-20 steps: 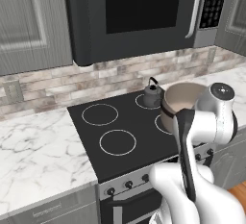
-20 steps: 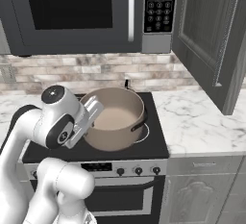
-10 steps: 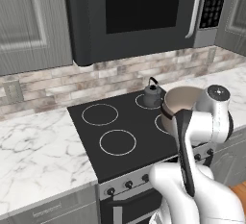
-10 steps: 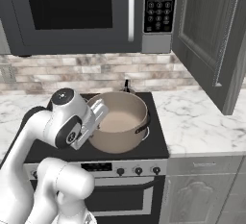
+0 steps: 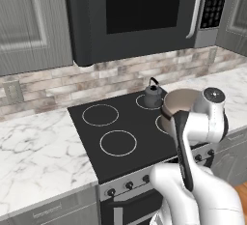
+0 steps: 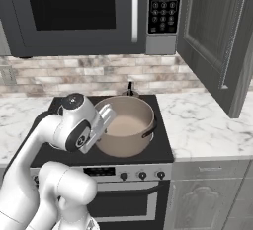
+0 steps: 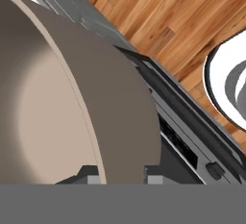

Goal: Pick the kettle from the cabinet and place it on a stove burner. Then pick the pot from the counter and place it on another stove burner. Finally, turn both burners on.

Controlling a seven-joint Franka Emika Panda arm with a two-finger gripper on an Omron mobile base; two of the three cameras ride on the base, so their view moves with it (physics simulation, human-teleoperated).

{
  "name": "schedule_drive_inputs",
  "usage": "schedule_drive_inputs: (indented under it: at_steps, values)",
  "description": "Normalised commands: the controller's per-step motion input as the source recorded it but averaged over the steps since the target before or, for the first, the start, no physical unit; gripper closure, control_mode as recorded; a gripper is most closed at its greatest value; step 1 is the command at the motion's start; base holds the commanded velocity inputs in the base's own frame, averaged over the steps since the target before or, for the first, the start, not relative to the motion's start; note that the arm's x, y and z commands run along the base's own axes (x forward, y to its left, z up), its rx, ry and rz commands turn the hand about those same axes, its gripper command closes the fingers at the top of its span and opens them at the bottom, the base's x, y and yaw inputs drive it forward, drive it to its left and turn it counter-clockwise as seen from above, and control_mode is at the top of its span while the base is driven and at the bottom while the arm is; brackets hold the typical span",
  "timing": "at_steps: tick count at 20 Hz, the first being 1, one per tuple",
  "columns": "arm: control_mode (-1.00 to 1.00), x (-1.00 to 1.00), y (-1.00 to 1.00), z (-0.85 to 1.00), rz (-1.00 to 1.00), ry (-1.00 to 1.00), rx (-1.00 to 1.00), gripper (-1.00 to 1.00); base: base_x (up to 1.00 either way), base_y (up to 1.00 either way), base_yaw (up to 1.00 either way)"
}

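The wide tan pot (image 6: 126, 130) is over the front right part of the black stovetop (image 5: 140, 122); whether it touches the glass I cannot tell. My gripper (image 6: 106, 118) is shut on the pot's left rim. In the hand view the gripper (image 7: 121, 174) straddles the pot (image 7: 115, 98) wall, one fingertip inside and one outside. The small dark kettle (image 5: 153, 95) stands upright on the back right burner, just behind the pot (image 5: 183, 105). From the right base view only the kettle's handle (image 6: 130, 88) and the top of its body rise above the pot. Two white burner rings (image 5: 118, 143) on the left are bare.
A dark microwave (image 5: 140, 11) hangs over the stove. The cabinet door (image 6: 212, 41) stands open at the right. White marble counter (image 6: 202, 125) flanks the stove on both sides. Knobs (image 6: 142, 175) line the stove's front panel. Wooden floor shows below in the hand view.
The arm has carried the pot a little to the right over the stovetop, closer to the front right burner. The kettle has stayed put.
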Motion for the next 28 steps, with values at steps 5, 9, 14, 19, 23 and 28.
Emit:
schedule_drive_inputs:
  at_steps: [5,9,14,19,23,28]
  values:
    - [-1.00,0.21,-0.07,-0.17,0.00,0.00,0.00,1.00,0.00,0.00,0.00]
    - [-1.00,0.17,-0.06,-0.17,0.00,0.00,0.00,1.00,0.00,0.00,0.00]
    - [-1.00,0.16,-0.08,-0.15,0.00,0.00,0.00,1.00,0.00,0.00,0.00]
    - [-1.00,0.19,-0.07,-0.13,0.00,0.00,0.00,1.00,0.00,0.00,0.00]
    - [-1.00,0.20,-0.04,-0.13,0.00,0.00,0.00,1.00,0.00,0.00,0.00]
    - [-1.00,0.16,-0.04,-0.12,0.00,0.00,0.00,1.00,0.00,0.00,0.00]
